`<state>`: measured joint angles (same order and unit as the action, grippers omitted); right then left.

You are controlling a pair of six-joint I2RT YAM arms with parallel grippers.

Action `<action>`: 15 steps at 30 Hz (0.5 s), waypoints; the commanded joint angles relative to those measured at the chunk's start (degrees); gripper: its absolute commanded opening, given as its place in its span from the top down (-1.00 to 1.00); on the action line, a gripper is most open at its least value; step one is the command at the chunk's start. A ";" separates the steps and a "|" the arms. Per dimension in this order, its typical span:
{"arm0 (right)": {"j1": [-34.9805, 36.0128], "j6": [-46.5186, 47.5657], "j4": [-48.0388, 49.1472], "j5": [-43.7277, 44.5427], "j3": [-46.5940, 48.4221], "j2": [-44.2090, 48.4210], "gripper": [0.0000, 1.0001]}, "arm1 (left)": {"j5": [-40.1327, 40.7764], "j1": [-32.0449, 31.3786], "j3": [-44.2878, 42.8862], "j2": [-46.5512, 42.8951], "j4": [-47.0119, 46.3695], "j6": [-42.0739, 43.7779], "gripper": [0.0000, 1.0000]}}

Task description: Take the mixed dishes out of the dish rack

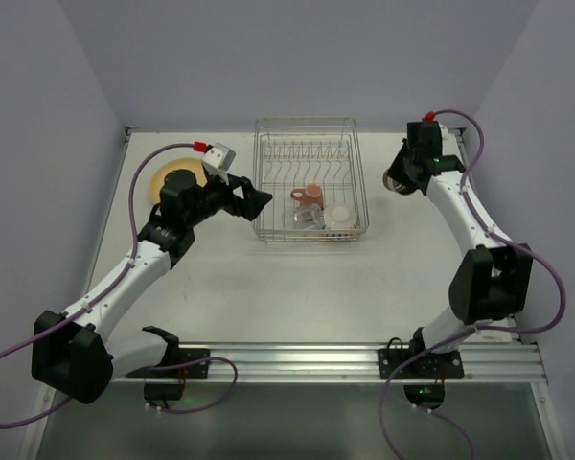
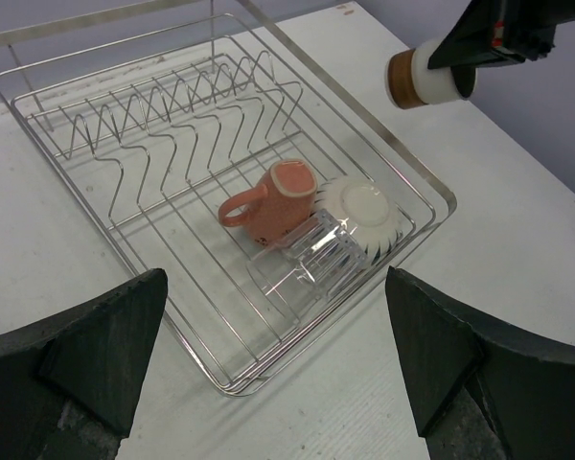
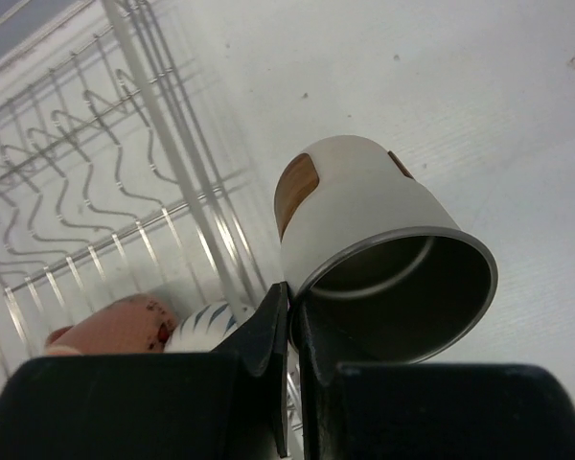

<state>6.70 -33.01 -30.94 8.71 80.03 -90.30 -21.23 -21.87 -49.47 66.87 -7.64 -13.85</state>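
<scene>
pink mug (image 2: 280, 198), glass (image 2: 311, 264), white cup (image 2: 364, 211) crowded in rack (image 2: 153, 153)

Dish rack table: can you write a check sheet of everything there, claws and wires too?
Surface: white table, no spills seen.
Job's things: pink mug, white cup and clear glass lie in the dish rack; yellow plate on the table, left of it.
Clutter: nothing seen.
Claws: left claw open, facing the rack; right claw shut on the brown-and-white cup by its rim, outside the rack.
Cables: purple cables loop off both arms.
Surroundings: pale walls; metal rail at the near edge.
</scene>
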 commanded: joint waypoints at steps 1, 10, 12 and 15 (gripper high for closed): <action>-0.81 3.30 -3.33 2.81 8.97 -7.50 1.00 | 0.23 0.25 0.25 0.36 -2.03 0.93 -1.00; -2.13 5.42 -7.64 0.78 24.01 -22.10 1.00 | 0.23 0.25 0.34 0.80 -2.20 1.01 -1.00; -2.22 5.42 -8.43 0.96 25.61 -24.74 1.00 | 0.14 0.33 0.25 1.24 -2.29 0.93 -1.00; -2.30 5.33 -8.52 1.13 27.54 -27.46 1.00 | -0.12 0.25 0.17 1.68 -2.38 0.93 -1.00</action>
<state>4.78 -28.86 -37.78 9.52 103.83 -116.09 -21.26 -21.87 -49.47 67.96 -7.77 -13.85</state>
